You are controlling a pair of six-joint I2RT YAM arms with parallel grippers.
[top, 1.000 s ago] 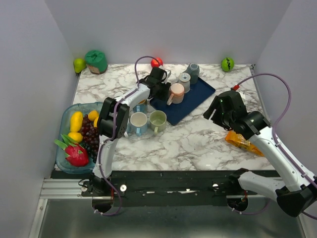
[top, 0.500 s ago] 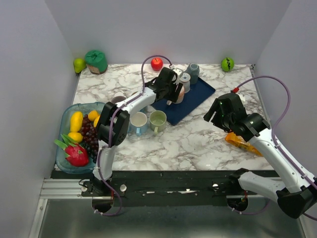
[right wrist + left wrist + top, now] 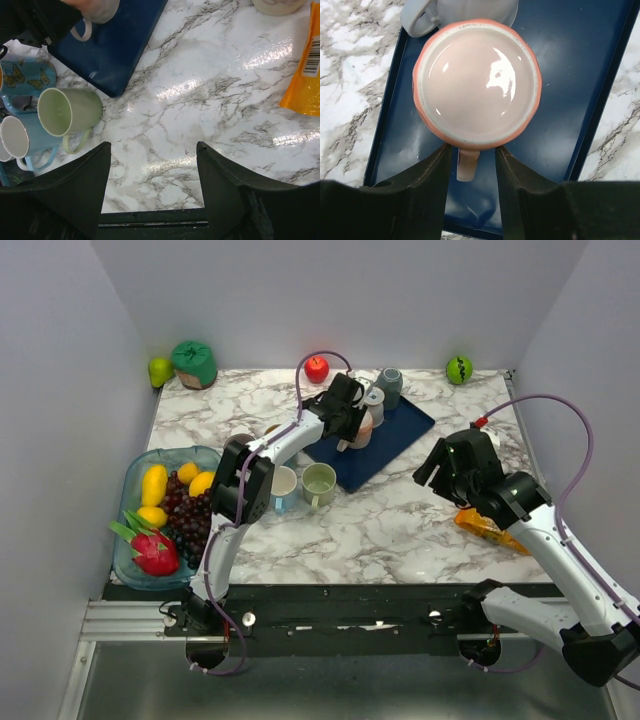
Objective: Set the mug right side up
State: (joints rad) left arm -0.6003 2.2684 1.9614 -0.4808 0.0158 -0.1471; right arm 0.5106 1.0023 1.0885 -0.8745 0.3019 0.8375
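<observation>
A pink mug (image 3: 477,85) stands upside down on the dark blue tray (image 3: 580,75), its glossy base facing the left wrist camera. Its handle (image 3: 468,165) sticks out sideways. My left gripper (image 3: 472,150) hangs over the mug (image 3: 361,428), fingers straddling the handle with a thin gap on each side, so it is open and nothing is clamped. In the top view the left gripper (image 3: 345,410) covers part of the mug. My right gripper (image 3: 445,465) hovers open over bare marble to the right, its jaws (image 3: 152,150) holding nothing.
Two grey mugs (image 3: 373,400) stand behind the pink one on the tray (image 3: 400,425). A green mug (image 3: 320,483) and a blue mug (image 3: 280,485) lie left of the tray. A fruit bowl (image 3: 135,540) sits at the left edge, an orange packet (image 3: 490,525) under the right arm, a red apple (image 3: 316,368) at the back.
My left gripper has swung right onto the tray and settled over the pink mug, and its jaws have narrowed around the handle. The right arm has hardly moved.
</observation>
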